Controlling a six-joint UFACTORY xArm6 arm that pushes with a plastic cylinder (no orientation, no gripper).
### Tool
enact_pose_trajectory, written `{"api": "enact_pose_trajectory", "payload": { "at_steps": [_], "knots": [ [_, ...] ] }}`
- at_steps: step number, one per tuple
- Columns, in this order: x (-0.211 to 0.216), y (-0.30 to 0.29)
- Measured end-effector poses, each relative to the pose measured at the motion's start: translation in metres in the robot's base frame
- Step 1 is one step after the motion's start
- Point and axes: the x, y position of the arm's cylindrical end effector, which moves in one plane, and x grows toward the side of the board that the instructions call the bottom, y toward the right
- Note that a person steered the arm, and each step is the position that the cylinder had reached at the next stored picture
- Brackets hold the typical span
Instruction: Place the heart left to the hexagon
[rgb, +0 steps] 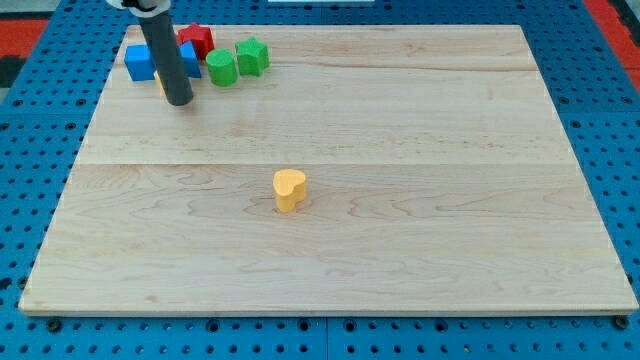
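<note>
risk: my tip (179, 101), a bare rod with no pincer to spread, sits at eleven o'clock among clustered blocks. yellow heart (289, 189) lies mid-board, well apart; which block is the hexagon, i cannot tell, so it could get scattered.

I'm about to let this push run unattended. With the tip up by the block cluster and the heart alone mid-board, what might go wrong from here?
1. My tip sits right against the cluster at the view's top left, beside the blue block; moving off carelessly may scatter it, the red block or the green blocks.
2. The yellow heart lies far away; its rounded sides may let it slip off the tip during a long push.
3. Which block is the hexagon is hard to tell, so the target could be misjudged.
</note>
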Motion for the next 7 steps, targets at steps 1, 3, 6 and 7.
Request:
{"api": "enact_pose_trajectory", "payload": {
  "at_steps": [1,3,6,7],
  "knots": [
    [0.051,0.082],
    [0.083,0.121],
    [0.12,0.186],
    [0.146,0.125]
  ]
}}
